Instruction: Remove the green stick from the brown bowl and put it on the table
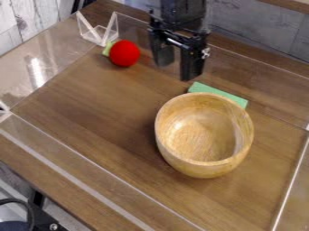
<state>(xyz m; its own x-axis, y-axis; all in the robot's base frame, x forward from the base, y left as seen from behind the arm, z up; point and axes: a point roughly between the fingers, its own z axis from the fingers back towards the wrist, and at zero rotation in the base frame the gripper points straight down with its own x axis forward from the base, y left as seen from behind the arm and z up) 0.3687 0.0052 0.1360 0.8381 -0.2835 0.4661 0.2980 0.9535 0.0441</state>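
The green stick (219, 94) lies flat on the table (97, 117) just behind the brown bowl (204, 134), touching or nearly touching its far rim. Nothing shows inside the bowl. My gripper (176, 65) hangs above the table to the upper left of the stick, apart from it. Its dark fingers (192, 65) point down with a gap between them and nothing held.
A red ball (123, 53) rests on the table left of the gripper. Behind it stands a clear plastic piece (94, 30). Clear plastic edging (72, 167) runs along the table's front and sides.
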